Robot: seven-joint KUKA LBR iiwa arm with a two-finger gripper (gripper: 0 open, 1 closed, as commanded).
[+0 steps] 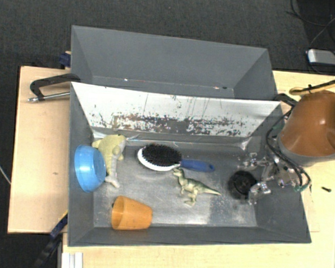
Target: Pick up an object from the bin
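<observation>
The grey metal bin [230, 211] has sloping walls, and its things lie mostly across the left and middle of the floor. A blue bowl [89, 168] rests tipped on its side against the left wall, with a pale yellow dinosaur figure [112, 151] touching its upper right edge. An orange cup [130, 213] lies on its side near the front wall, apart from the rest. A hairbrush [160, 157] with a white oval head, black bristles and a blue handle lies toward the back, and a small green dinosaur [191, 187] stands just in front of the handle. Bare floor stays open between the cup and the green dinosaur, and again between that dinosaur and the right corner.

The gripper [256, 178] sits low in the right end of the bin, close to the right wall, under the arm's orange cover [312, 125]. Its metal parts crowd together with cables there, and whether it is released or clenched cannot be told. A small black round thing [241, 184] lies on the floor at the gripper's left side, just beside it or touching; which of the two cannot be made out, and its right edge is hidden by the gripper's metal. Its kind is too dark to name. The green dinosaur lies near it to the left, apart from it.
</observation>
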